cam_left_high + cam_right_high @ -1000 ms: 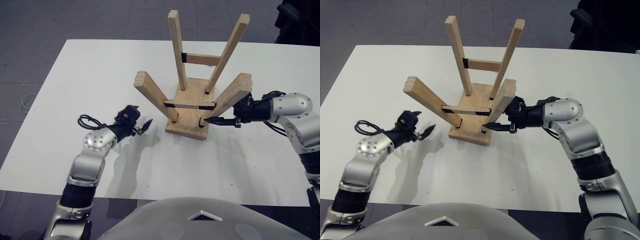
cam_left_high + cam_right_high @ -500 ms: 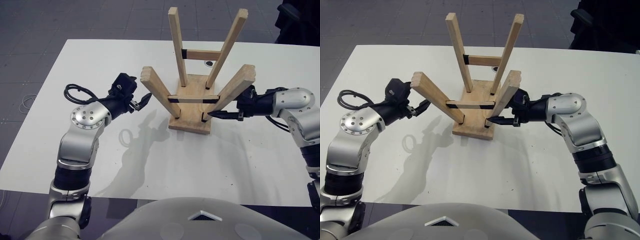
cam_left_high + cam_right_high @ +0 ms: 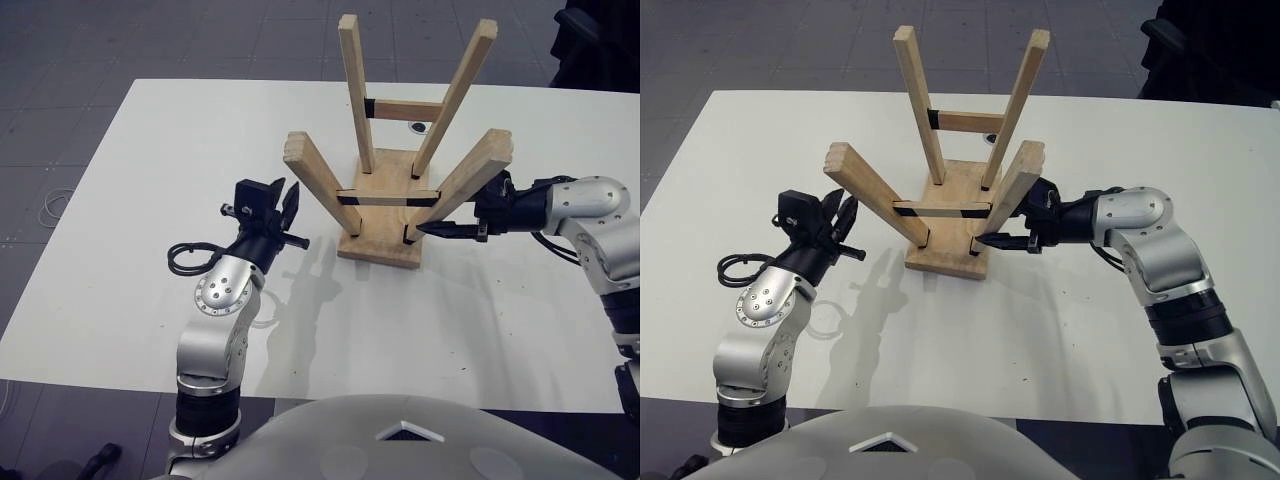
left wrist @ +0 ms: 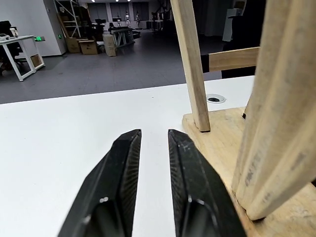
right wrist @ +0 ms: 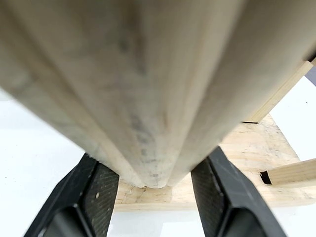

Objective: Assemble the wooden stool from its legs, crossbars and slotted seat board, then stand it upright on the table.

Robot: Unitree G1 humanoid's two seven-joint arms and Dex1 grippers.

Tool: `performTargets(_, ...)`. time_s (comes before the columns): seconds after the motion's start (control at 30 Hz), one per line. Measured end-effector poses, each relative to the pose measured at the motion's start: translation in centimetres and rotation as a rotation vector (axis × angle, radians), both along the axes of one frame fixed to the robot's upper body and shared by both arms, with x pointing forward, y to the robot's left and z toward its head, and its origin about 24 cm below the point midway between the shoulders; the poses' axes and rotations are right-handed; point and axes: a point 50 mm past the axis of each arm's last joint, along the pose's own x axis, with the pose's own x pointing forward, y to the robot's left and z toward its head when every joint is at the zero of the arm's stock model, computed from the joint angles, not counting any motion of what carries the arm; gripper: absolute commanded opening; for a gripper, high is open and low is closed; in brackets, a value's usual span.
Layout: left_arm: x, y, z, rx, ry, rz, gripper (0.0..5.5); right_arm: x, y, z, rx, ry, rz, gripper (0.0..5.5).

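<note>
The white table lies under both pincers. On it, ahead of the left gripper and caught in the right gripper, the wooden stool rests upside down. Its seat board lies flat on the table, just below the right pincer's tips. Four legs splay upward. The near right leg passes between the right pincer's fingers, which are clenched on it close to its foot in the board. The near left leg stands just beyond the left pincer, apart from it. A thin crossbar links the two near legs.

The left pincer is released, fingers slightly parted and holding nothing.

We judge the stool stiff and fairly light but top-heavy to turn, and its slotted joints may pull loose. We would take hold low on two opposite legs, near the board, never on the crossbars.
</note>
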Motion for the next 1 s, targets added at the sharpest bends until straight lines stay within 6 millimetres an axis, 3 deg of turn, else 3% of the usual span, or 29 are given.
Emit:
performTargets(0.1, 0.7, -0.8, 0.8, -0.021, -0.020, -0.018, 0.10, 0.0, 0.0, 0.0, -0.001, 0.000, 0.000, 2.03)
performTargets(0.27, 1.4, -2.8, 2.1, -0.018, -0.020, -0.106, 0.10, 0.1, -0.2, -0.1, -0.003, 0.003, -0.015, 2.03)
performTargets(0.67, 1.6, -3.0, 2.6, 0.031, 0.004, -0.127, 0.10, 1.0, -0.3, 0.4, -0.019, 0.004, -0.005, 2.03)
performTargets(1.0, 4.3, -3.5, 4.0, 0.131, 0.033, -0.152, 0.10, 2.6, -0.7, 1.0, -0.045, -0.004, -0.043, 2.03)
